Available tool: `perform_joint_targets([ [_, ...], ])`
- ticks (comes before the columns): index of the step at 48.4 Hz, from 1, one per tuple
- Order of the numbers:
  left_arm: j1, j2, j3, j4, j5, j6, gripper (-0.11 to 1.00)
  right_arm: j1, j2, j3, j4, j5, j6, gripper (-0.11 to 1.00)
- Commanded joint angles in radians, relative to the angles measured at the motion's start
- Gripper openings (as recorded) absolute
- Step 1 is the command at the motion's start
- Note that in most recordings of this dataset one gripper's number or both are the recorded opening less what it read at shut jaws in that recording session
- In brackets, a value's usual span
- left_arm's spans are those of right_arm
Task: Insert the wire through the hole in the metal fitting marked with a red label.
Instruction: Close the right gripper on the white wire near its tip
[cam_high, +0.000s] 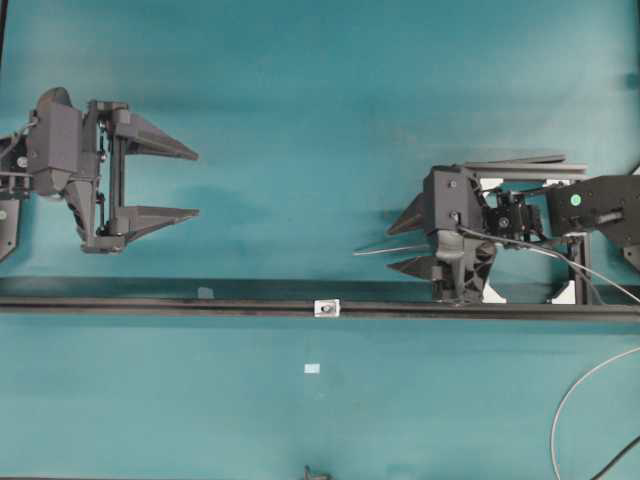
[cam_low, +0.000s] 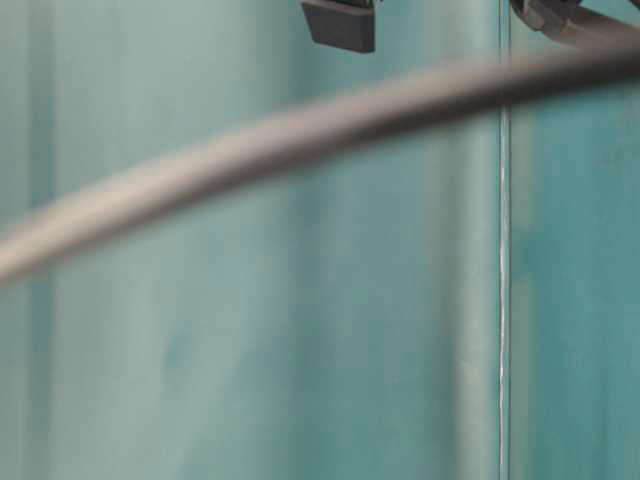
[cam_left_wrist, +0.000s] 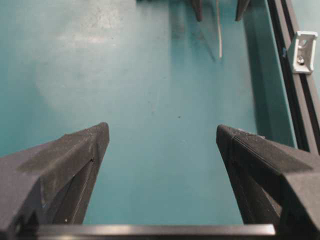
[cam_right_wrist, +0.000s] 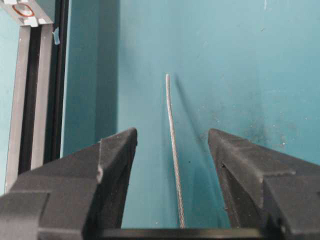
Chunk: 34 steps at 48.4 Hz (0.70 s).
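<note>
The right gripper (cam_right_wrist: 171, 155) is standing with its jaws apart, and the wire (cam_right_wrist: 172, 150) is lying between them, not pinched as far as I can tell. The left gripper (cam_left_wrist: 162, 150) is hanging wide open and empty. The metal fitting (cam_high: 327, 308) is sitting on the black rail (cam_high: 150, 305), ahead of the right fingers and to one side. I am thinking the thin, stiff, slightly curved wire may slide away or bend when the jaws are closing, because the silvery strand is smooth and its tip is free.
</note>
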Motion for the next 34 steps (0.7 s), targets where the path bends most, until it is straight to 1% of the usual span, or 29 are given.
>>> perform_joint_targets([
  [1, -0.002, -0.006, -0.008, 0.0, -0.012, -0.002, 0.78, 0.003, -0.012, -0.015, -0.003, -0.008, 0.003, 0.61],
  [4, -0.002, -0.005, -0.008, -0.002, -0.011, -0.002, 0.78, 0.003, -0.011, -0.015, -0.003, -0.008, 0.003, 0.56],
  [6, -0.002, -0.006, -0.008, -0.002, -0.011, -0.002, 0.77, 0.003, -0.011, -0.015, -0.003, -0.008, 0.003, 0.5],
  [13, -0.002, -0.005, -0.008, -0.002, -0.011, -0.002, 0.77, 0.003, -0.012, -0.012, -0.003, -0.008, 0.002, 0.15],
  [15, -0.002, -0.005, -0.008, -0.002, -0.012, -0.002, 0.77, 0.003, -0.011, -0.011, -0.003, -0.008, 0.0, 0.07],
  [17, -0.002, -0.005, -0.009, -0.002, -0.011, -0.002, 0.77, 0.003, -0.011, -0.008, -0.003, -0.005, 0.0, 0.02],
  [20, -0.002, -0.005, -0.008, -0.002, -0.011, -0.002, 0.77, 0.003, -0.011, -0.006, -0.003, -0.003, -0.002, -0.01],
  [34, -0.002, -0.005, -0.009, -0.002, -0.011, -0.002, 0.77, 0.003, -0.012, -0.005, -0.003, -0.014, -0.002, -0.01],
])
